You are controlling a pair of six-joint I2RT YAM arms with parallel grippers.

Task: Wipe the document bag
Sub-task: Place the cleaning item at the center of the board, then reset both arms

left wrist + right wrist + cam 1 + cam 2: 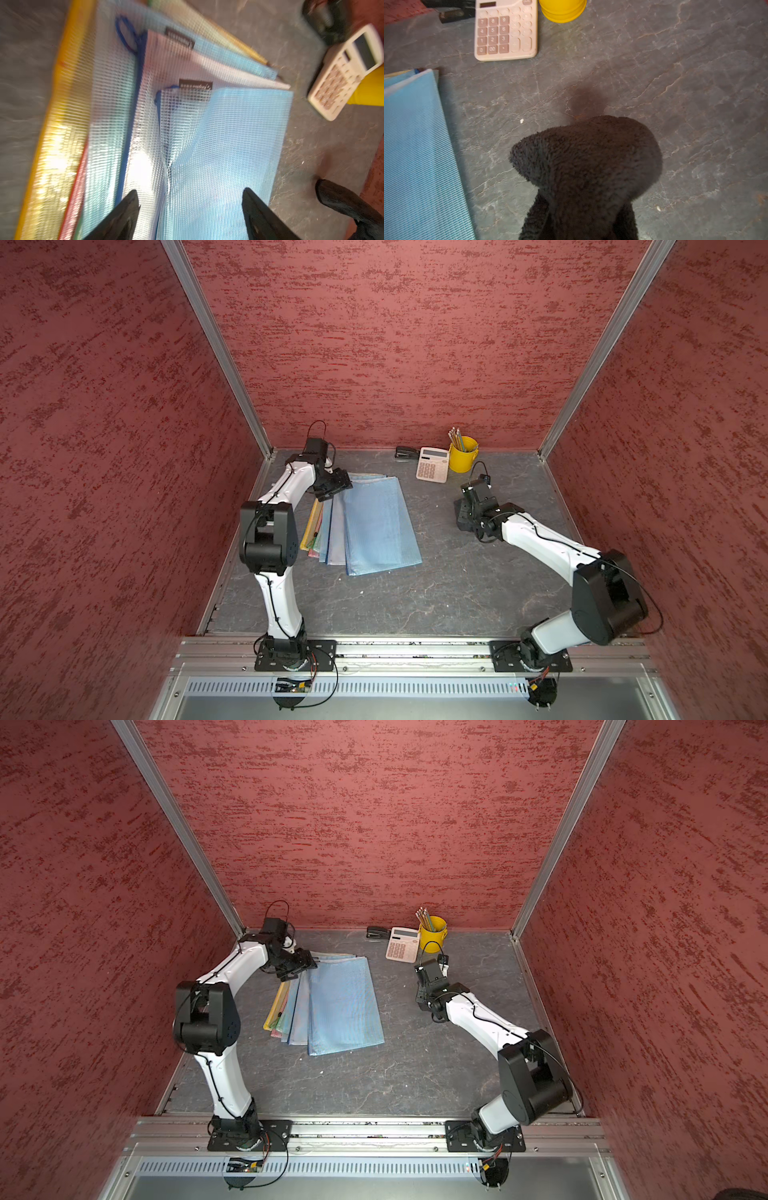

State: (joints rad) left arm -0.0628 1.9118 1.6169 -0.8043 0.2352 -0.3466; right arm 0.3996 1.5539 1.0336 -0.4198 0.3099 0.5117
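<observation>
Over the blue bag's (378,526) far end, on the tabletop (415,593), your left pincer (190,197) stands spread, gripping nothing; your right pincer (466,515), beside the bag, is clamped on a black cloth (587,162).

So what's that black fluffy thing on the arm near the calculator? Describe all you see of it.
It's a black cloth, fleecy and soft-looking, bunched into a rounded wad. The right end effector is shut on it, jaws hidden in the pile. It hangs low over the dark stone-patterned table, apart from the blue mesh document bag and the calculator. Whether it touches the table is unclear.
</observation>
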